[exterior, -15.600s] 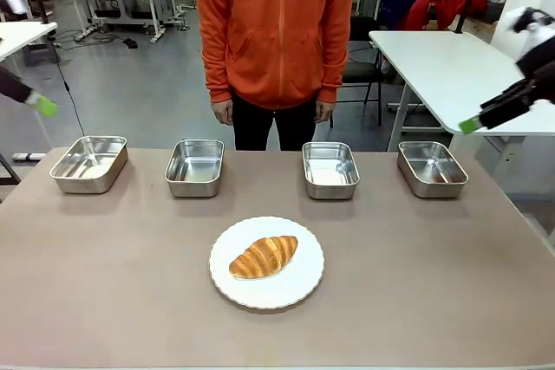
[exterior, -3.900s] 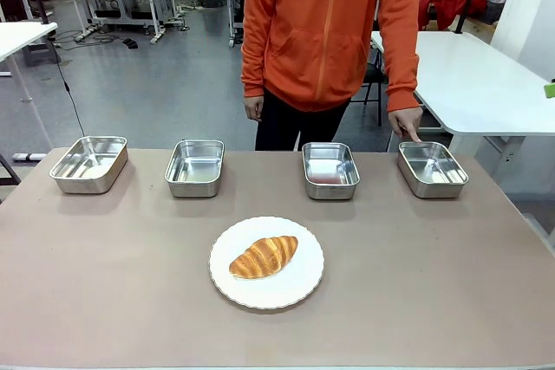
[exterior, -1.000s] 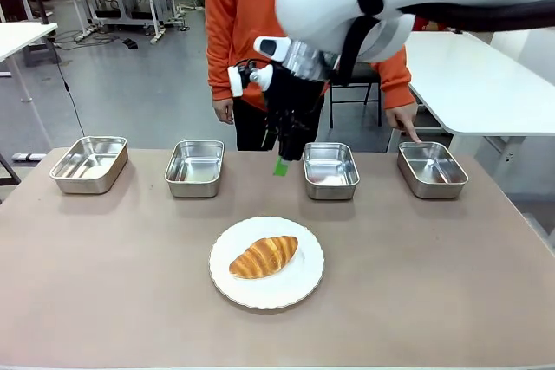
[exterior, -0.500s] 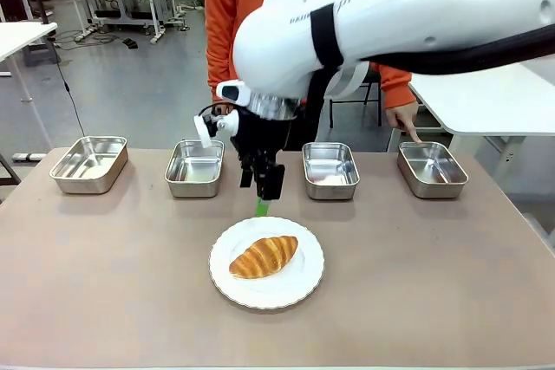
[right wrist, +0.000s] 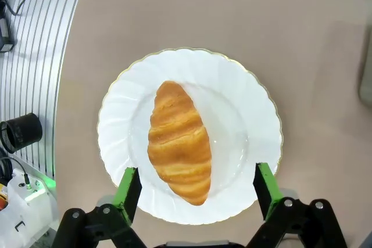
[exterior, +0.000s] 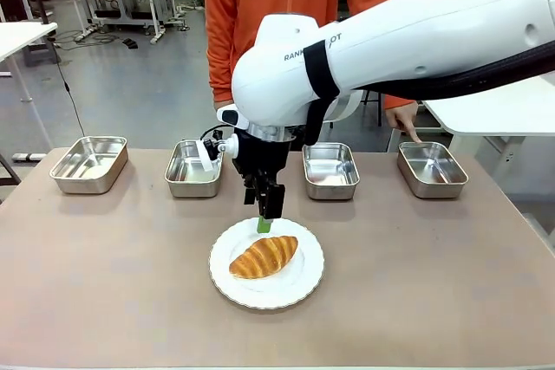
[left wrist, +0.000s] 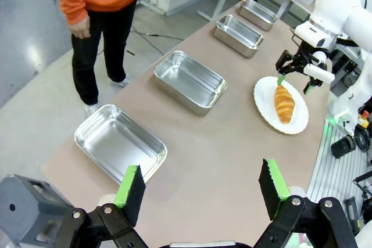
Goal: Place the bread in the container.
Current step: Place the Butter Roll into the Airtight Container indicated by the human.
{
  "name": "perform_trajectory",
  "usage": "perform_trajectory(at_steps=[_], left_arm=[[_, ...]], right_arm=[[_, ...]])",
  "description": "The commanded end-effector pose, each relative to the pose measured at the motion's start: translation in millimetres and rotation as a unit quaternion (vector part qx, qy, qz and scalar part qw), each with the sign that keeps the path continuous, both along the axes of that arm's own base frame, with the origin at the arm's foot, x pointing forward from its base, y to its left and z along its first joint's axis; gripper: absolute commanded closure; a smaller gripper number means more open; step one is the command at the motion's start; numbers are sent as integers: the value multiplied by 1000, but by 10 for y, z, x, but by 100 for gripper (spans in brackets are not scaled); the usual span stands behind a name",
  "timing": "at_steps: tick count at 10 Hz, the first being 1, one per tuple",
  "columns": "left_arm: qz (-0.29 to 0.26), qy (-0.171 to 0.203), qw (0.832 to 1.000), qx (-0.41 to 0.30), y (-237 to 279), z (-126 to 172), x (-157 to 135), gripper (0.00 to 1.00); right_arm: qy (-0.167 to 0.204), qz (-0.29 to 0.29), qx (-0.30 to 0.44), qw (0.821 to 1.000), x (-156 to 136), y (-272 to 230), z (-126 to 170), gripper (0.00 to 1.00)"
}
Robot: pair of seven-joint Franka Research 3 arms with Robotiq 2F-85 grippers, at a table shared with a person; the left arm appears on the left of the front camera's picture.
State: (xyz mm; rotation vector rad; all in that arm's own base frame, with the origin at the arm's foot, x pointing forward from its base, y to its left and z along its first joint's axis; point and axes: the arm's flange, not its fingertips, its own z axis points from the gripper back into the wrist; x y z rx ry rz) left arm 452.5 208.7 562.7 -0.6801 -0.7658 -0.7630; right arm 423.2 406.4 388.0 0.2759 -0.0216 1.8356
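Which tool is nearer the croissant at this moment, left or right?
Right. The right tool hangs open just above the croissant on the white plate. The left tool is open, high near the leftmost tray, well away.

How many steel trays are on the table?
4, in a row along the far side: the leftmost tray, the second tray, the third tray, the rightmost tray by the person's hand.

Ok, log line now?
right gripper jaws open over bread | bread on plate | left gripper jaws open | person's hand by rightmost container
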Motion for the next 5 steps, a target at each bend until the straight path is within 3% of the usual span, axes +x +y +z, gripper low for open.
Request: perform_trajectory(at_steps=[1, 4, 5], left_arm=[[-3, -6, 1000, -2, -11, 24, -17, 0], [-3, -6, 1000, -2, -11, 24, -17, 0], [-3, -6, 1000, -2, -11, 24, -17, 0]], right_arm=[[-3, 1, 1, 1000, -20, 6, 43, 0], [-2, 0, 2, 1000, 9, 11, 28, 0], [-34, 2, -5, 999, -135, -35, 23, 0]])
